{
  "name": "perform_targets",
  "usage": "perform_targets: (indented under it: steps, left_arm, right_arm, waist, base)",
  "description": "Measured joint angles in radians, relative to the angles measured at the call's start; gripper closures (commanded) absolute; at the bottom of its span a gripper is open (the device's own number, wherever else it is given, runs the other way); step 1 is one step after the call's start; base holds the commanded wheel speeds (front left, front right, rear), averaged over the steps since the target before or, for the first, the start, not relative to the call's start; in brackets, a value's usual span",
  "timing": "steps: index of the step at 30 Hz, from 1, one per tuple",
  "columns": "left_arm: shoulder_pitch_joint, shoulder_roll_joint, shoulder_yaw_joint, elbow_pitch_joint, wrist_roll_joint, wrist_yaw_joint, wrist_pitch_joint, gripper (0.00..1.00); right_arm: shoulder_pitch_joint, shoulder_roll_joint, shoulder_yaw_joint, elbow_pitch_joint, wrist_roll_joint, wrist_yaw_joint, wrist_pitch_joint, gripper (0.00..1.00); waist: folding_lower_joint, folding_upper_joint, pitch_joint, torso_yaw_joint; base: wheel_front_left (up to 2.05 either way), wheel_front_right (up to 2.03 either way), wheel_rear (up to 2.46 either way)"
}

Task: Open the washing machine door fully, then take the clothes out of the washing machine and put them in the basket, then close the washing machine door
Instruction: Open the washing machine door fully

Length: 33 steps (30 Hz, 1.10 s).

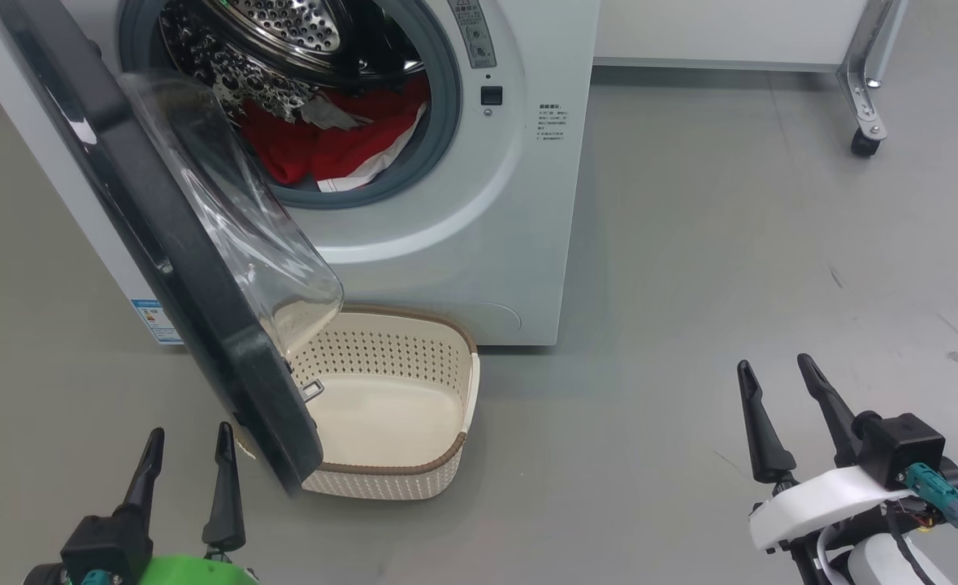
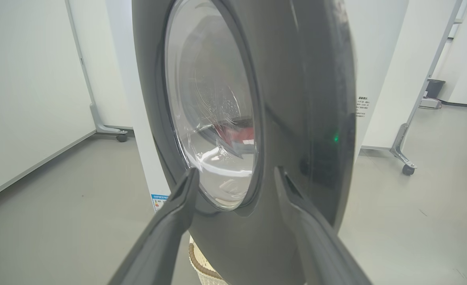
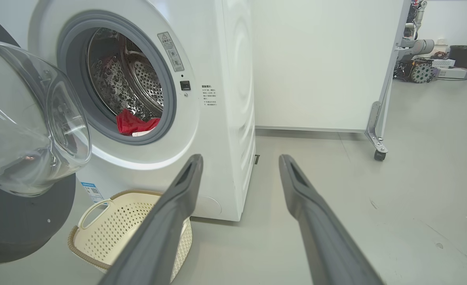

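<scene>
The left gripper [image 1: 190, 432] and right gripper [image 1: 774, 363] stood spread wide, empty, a glossy black-rimmed glass door [image 1: 166, 244] just ahead of the left one.

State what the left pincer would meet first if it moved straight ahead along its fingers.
Most likely the washing machine door: the open left pincer points at its outer face, low on the glass and black rim. Exact gap unclear.

The door [image 1: 202, 325] hid the left end of the basket [image 1: 397, 353], and the top of the washer [image 1: 511, 227] was cut off. The print on its front label [image 1: 553, 123] was too small to read.
</scene>
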Motion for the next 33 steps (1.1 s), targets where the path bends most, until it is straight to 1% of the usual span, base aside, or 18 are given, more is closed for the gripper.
perform_targets:
  steps: [8, 13, 15, 21, 33]
  left_arm:
    - [0.0, 0.0, 0.003, 0.002, 0.0, -0.007, 0.0, 0.0]
    - [0.0, -0.001, 0.005, 0.003, 0.001, -0.008, 0.0, 0.0]
    - [0.0, -0.001, 0.006, 0.004, 0.001, -0.009, 0.0, 0.0]
    - [-0.001, -0.001, 0.007, 0.012, 0.002, -0.016, 0.0, 0.0]
    - [-0.001, -0.001, 0.007, 0.016, 0.002, -0.016, 0.0, 0.0]
  right_arm:
    - [0.025, 0.022, -0.017, -0.017, -0.03, 0.0, 0.0, 0.0]
    - [0.038, 0.028, -0.024, -0.021, -0.043, 0.0, 0.0, 0.0]
    - [0.039, 0.031, -0.028, -0.024, -0.05, -0.007, 0.0, 0.0]
    - [0.054, 0.041, -0.031, -0.027, -0.067, -0.007, 0.0, 0.0]
    - [0.061, 0.058, -0.041, -0.033, -0.09, -0.007, 0.0, 0.0]
  waist:
    - [0.0, 0.0, 0.006, 0.001]
    - [0.0, 0.0, 0.008, 0.003]
    - [0.0, 0.0, 0.008, 0.003]
    - [0.0, 0.0, 0.009, 0.004]
    - [0.0, 0.0, 0.008, 0.005]
  base:
    - [0.0, 0.0, 0.0]
    - [0.0, 0.0, 0.0]
    - [0.0, 0.0, 0.0]
    - [0.0, 0.0, 0.0]
    - [0.0, 0.0, 0.0]
